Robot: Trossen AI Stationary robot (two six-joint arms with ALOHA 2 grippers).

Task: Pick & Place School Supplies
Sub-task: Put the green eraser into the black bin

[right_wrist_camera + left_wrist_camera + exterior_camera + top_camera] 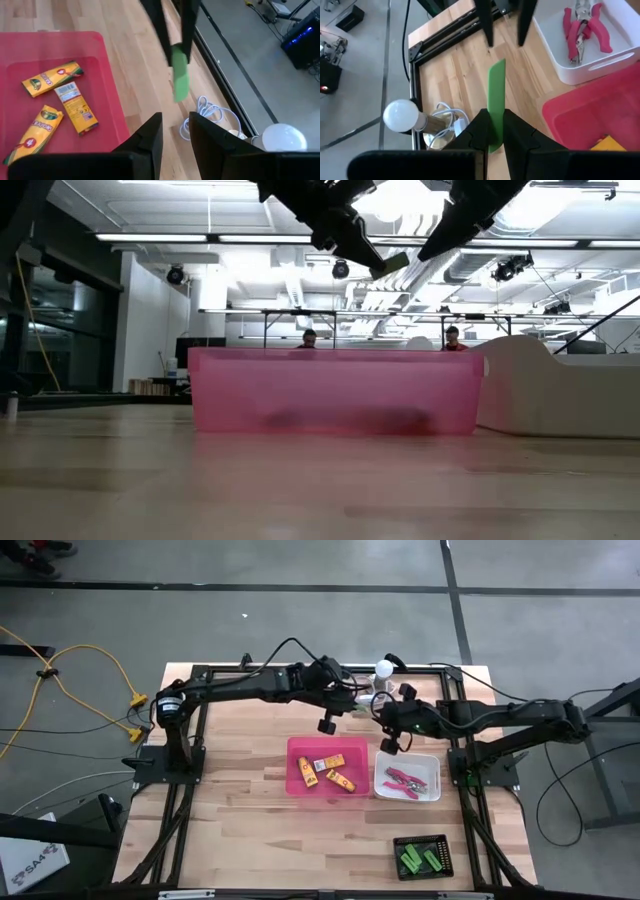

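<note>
The left gripper (491, 131) was clamped on a short bright-green flat stick (496, 100), which projected forward from between its fingers. The left arm reached across the far side of the table, held above the wooden tabletop (250, 830). Facing it, the right gripper (175, 127) had its fingers slightly parted and empty, the stick's free end just ahead of them. Below lay a pink rectangular plastic tray (300, 755) holding three yellow-orange crayon boxes (50, 79). Beside it stood a white tray (430, 765) with pink-handled pliers (585, 30). Farther off stood a black tray (400, 843) of green sticks (420, 859).
</note>
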